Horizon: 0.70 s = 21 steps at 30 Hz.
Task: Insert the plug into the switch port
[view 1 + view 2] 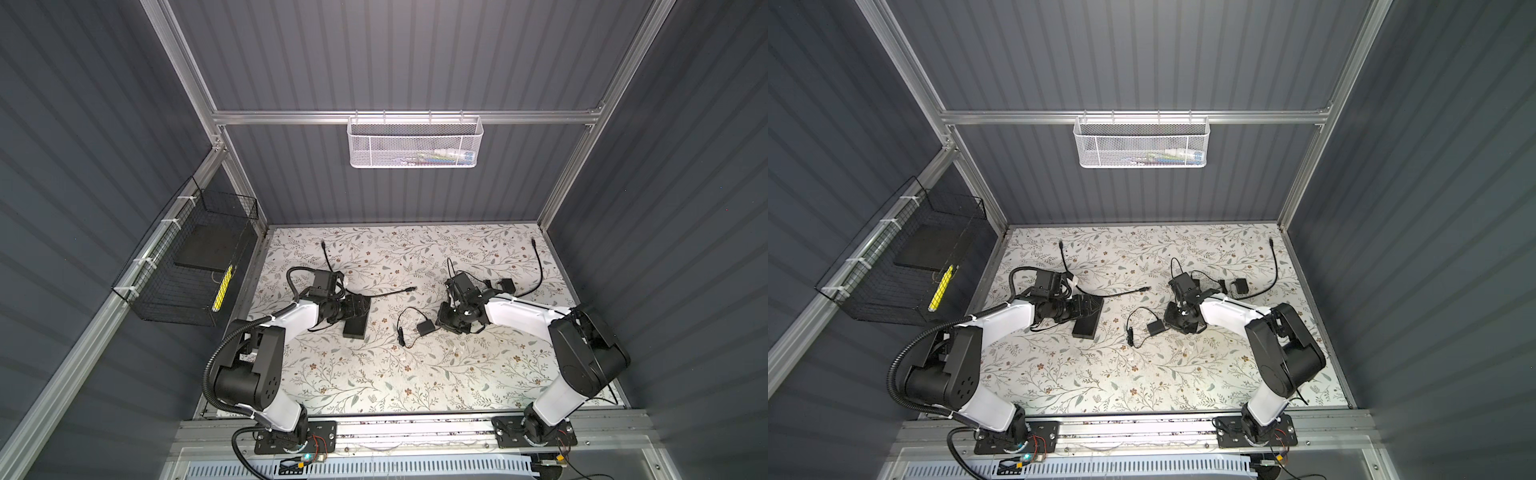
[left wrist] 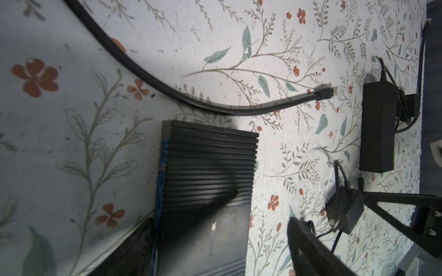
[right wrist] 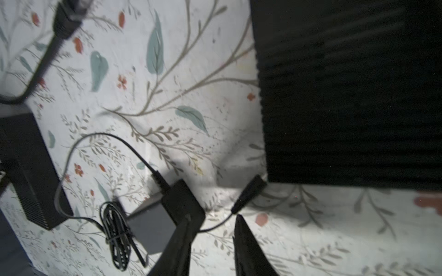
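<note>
The switch (image 1: 355, 323) is a black ribbed box lying left of centre on the flowered table in both top views. My left gripper (image 2: 215, 251) stands wide open astride its near end; one finger sits close to its blue-edged side, the other finger (image 2: 311, 248) stands clear of it. The plug (image 3: 248, 196), a small black barrel on a thin cable, lies on the table by the power brick's corner. My right gripper (image 3: 214, 221) is open just behind it. The thin cable runs loose between its fingertips, gripped by neither. The small black adapter (image 3: 184, 203) lies beside one fingertip.
A flat black network cable (image 1: 386, 293) ends in a clear connector (image 2: 326, 93) beyond the switch. A larger black power brick (image 2: 378, 126) with a bundled cord (image 3: 117, 239) lies near the right gripper. Another black cable (image 1: 538, 266) curves at the back right. Wire baskets hang on the walls.
</note>
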Tool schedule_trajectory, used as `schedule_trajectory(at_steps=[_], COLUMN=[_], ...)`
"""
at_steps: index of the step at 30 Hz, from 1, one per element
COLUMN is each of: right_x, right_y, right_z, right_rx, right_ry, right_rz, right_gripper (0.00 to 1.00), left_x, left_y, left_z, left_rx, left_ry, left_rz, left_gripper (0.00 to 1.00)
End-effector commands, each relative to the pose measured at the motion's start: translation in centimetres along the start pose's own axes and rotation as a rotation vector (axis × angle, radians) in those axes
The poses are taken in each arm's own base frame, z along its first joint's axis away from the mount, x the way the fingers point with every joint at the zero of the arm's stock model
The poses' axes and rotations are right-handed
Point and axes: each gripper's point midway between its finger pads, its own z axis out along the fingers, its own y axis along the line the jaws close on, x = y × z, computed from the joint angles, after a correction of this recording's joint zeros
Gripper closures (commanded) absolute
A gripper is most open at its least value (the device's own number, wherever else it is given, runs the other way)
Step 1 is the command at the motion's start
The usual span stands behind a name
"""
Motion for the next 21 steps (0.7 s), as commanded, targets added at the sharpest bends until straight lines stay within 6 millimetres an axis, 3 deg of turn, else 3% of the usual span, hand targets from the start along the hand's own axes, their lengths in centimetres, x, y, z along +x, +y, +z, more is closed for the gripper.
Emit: schedule_trajectory(at_steps=[1, 6, 13, 21], right_x=[-0.5, 0.0, 0.2, 0.3], right_y=[-0.3, -1.8, -2.3, -2.8], right_z=[1.1, 1.6, 1.7, 2.8], right_rx=[0.016, 0.107, 0.179, 0.233], right_ry=[-0.02, -0.017, -0.029, -0.031], right_rz=[0.062, 0.021, -0.045, -0.096], right_gripper=[0.68, 0.7, 0.72, 0.86], left_x=[-0.7, -0.6, -0.7, -0.5], left_y=[-0.6, -0.3, 0.6, 1.9], left_z=[0.0, 0.2, 0.9, 1.5], left_rx=[0.013, 0.001, -0.043, -0.106], left_ry=[-0.006, 0.001, 0.005, 0.023], left_rz=[0.003, -0.002, -0.006, -0.006], left_gripper=[0.14, 0.13, 0.13, 0.12])
